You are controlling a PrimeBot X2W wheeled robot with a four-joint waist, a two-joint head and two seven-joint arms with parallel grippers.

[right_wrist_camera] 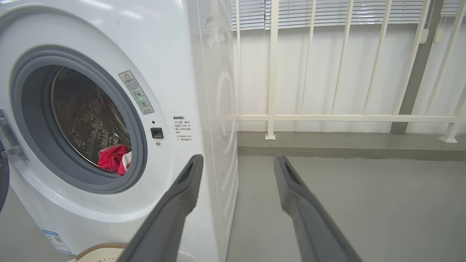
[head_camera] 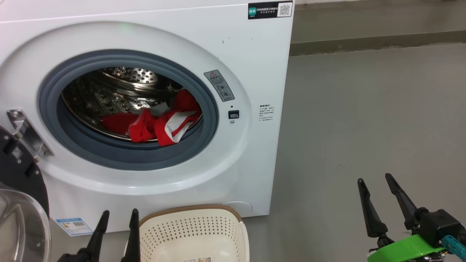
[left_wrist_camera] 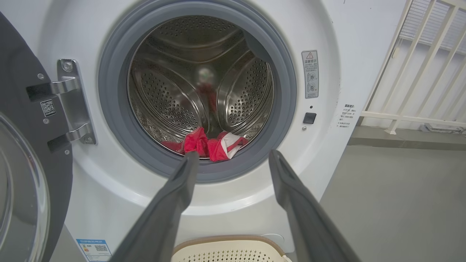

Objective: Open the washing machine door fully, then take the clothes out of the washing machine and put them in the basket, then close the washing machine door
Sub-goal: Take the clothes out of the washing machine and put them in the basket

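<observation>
Lying in the washing machine (head_camera: 251, 65), the clothes (head_camera: 153, 125); the basket (head_camera: 189, 227) below.

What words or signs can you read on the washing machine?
No words are readable.
Black label, top corner: square code, writing too small.
Grey sticker: red warning triangle, words blurred.
Small print: too small.
Blue label, bottom corner: too small.
</observation>
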